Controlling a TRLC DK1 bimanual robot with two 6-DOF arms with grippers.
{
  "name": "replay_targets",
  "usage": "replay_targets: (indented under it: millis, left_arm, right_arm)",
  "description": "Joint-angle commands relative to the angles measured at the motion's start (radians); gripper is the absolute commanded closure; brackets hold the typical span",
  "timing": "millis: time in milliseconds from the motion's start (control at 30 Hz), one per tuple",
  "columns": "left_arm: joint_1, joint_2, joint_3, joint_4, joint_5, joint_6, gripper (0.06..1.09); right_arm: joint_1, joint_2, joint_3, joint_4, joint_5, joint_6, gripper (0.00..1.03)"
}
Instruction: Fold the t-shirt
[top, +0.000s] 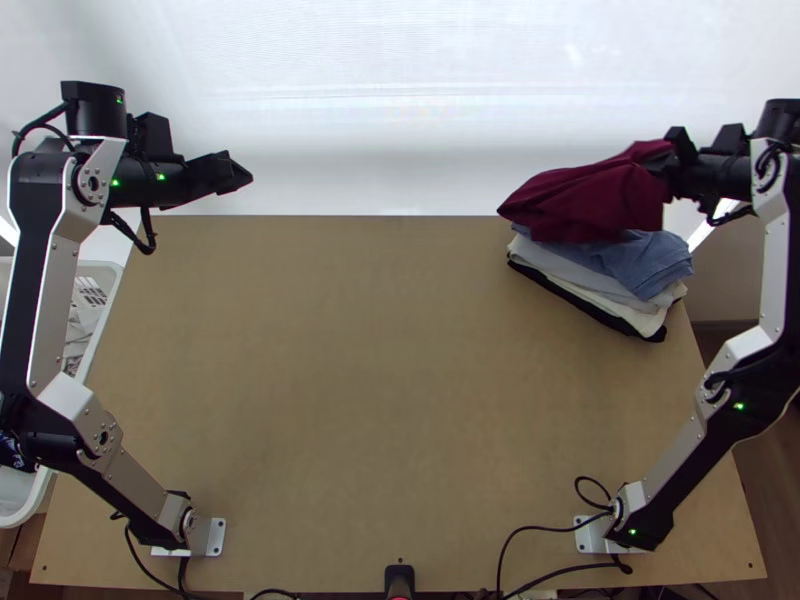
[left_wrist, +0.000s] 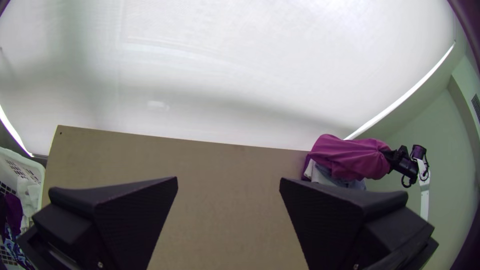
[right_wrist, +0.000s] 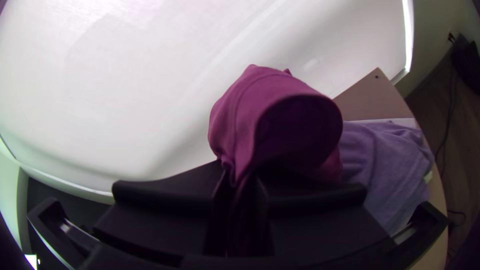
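The dark red t-shirt (top: 590, 200) hangs bunched from the right gripper (top: 668, 160), at the table's (top: 380, 400) far right corner. The right gripper is clamped on a gathered part of it, the fabric pinched between its 2 fingers, with a loose fold bulging out ahead of them. Right below the shirt, in the way of the bare tabletop there, sits a stack of folded clothes: blue-grey (top: 655, 265) on top, pale layers (top: 650, 321) under it, black (top: 652, 335) at the bottom. The left gripper (top: 240, 178) is empty over the far left corner, its 2 fingers wide apart. A white basket (top: 38, 510) with clothes in it stands beside the table's left edge. Black cables (top: 525, 530) cross the near edge by the right arm's base.
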Motion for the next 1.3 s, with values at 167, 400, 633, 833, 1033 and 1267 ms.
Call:
replay_targets:
  millis: [167, 400, 633, 833, 1033, 1267]
  left_arm:
    - [-0.011, -0.032, 0.029, 0.009, 0.011, -0.014, 0.09]
    - [-0.02, -0.032, 0.027, 0.018, 0.012, -0.014, 0.09]
    - [-0.02, -0.044, 0.027, 0.017, 0.014, -0.014, 0.09]
    - [-0.02, -0.049, 0.027, 0.017, 0.014, -0.014, 0.09]
    - [-0.02, -0.059, 0.027, 0.018, 0.014, -0.016, 0.09]
    - [0.003, -0.076, 0.027, 0.018, 0.012, -0.016, 0.09]
  right_arm:
    - [-0.08, -0.04, -0.07, -0.103, 0.137, -0.138, 1.0]
    - [-0.11, -0.057, -0.108, -0.132, 0.249, -0.195, 0.34]
    - [-0.135, -0.166, -0.234, -0.046, 0.689, -0.253, 0.05]
    - [-0.113, -0.419, -0.55, 0.356, 0.784, -0.347, 0.05]
    - [0.0, -0.536, -0.774, 0.741, 0.772, -0.419, 0.05]
    - [0.057, -0.451, -0.987, 1.212, 0.774, -0.521, 0.05]
